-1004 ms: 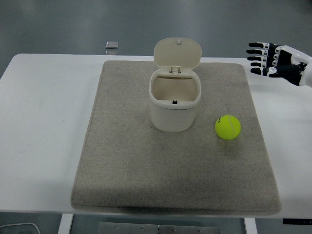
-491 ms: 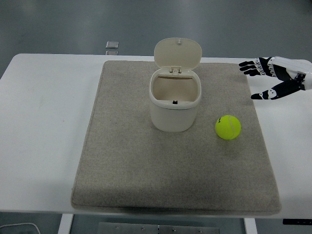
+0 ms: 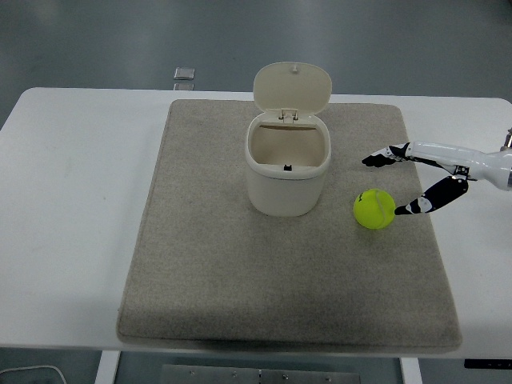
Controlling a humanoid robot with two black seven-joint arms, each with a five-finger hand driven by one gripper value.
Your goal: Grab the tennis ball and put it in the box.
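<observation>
A yellow-green tennis ball (image 3: 374, 209) lies on the grey mat (image 3: 240, 280), right of the cream box (image 3: 286, 170), whose hinged lid (image 3: 292, 86) stands up and open. My right hand (image 3: 387, 182) reaches in from the right edge, low over the mat, spread open. Its fingers (image 3: 382, 157) point left above the ball and its thumb (image 3: 416, 205) sits just right of the ball, close to it or touching. Nothing is held. The left arm does not show.
The mat covers most of the white table (image 3: 72, 200). A small grey square object (image 3: 184, 74) lies at the table's far edge, behind the mat's left corner.
My right hand has come down and to the left from the table's far right corner to the ball, turning so that fingers and thumb bracket it. Ball and box have not moved.
</observation>
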